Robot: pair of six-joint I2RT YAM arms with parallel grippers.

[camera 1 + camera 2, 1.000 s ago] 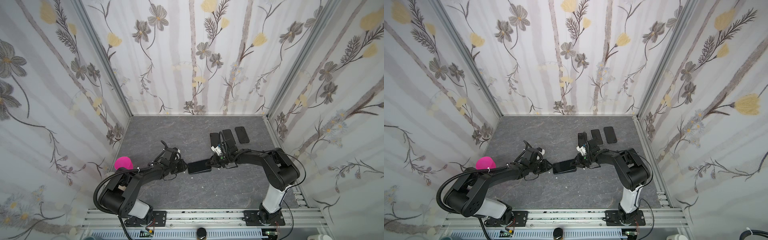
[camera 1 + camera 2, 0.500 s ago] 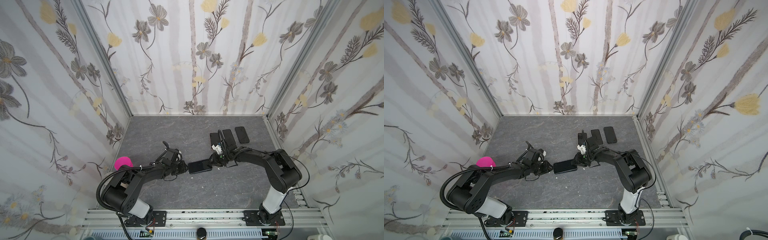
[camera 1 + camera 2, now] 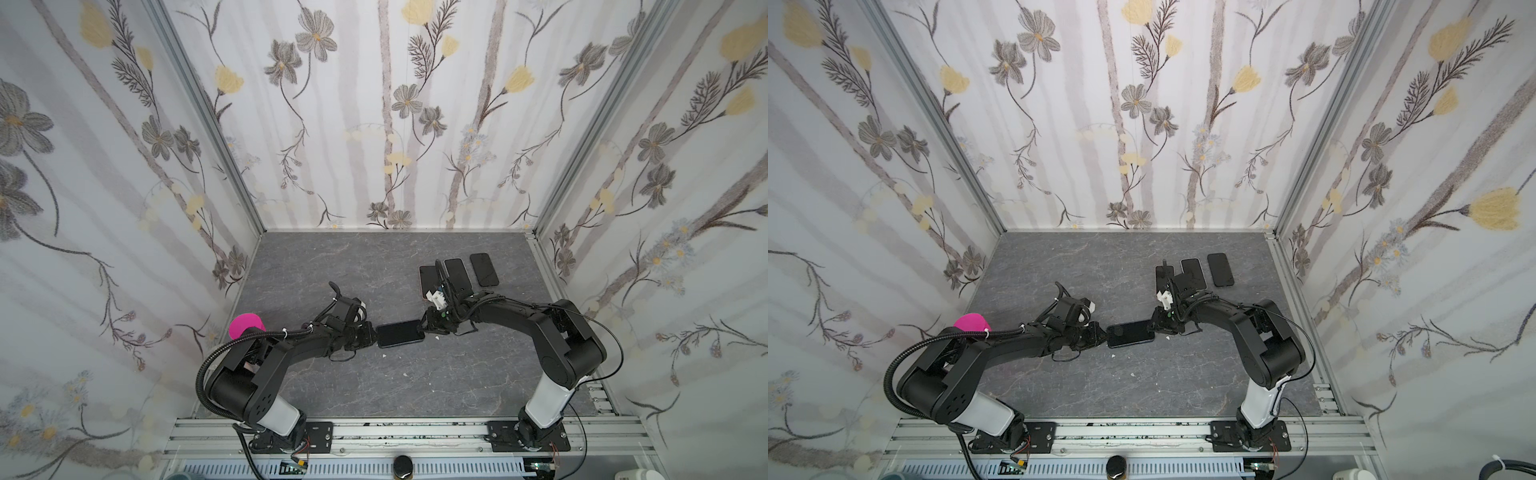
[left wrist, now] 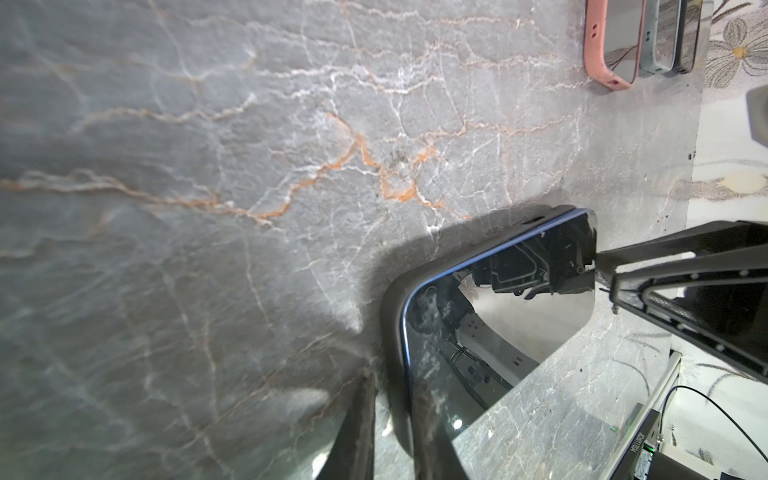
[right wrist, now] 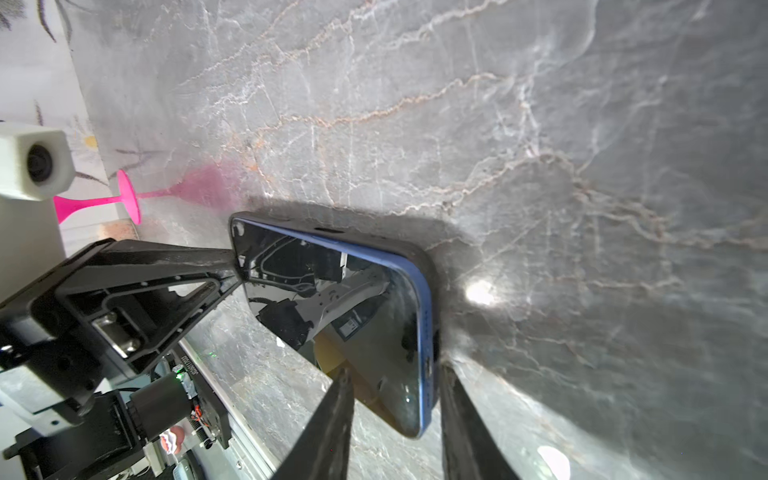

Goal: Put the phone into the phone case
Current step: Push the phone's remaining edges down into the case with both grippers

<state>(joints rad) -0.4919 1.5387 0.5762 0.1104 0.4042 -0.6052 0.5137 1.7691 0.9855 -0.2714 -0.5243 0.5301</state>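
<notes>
- The phone is seen in the phone case, at the middle of the table.
- The case rim is pinched by the left gripper, apparently for bracing.
- The far end is straddled by the right gripper; whether it clamps cannot be told.

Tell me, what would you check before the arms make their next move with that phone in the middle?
1. Phone lies in the dark case on the table: ok.
2. Phone seated fully: not ok; its blue edge shows above the case rim.
3. Left gripper at one short end, right gripper at the opposite end: ok.
4. Firm hold by either gripper: cannot tell.
5. Three other phones at the back lie apart from the middle phone: ok.
</notes>
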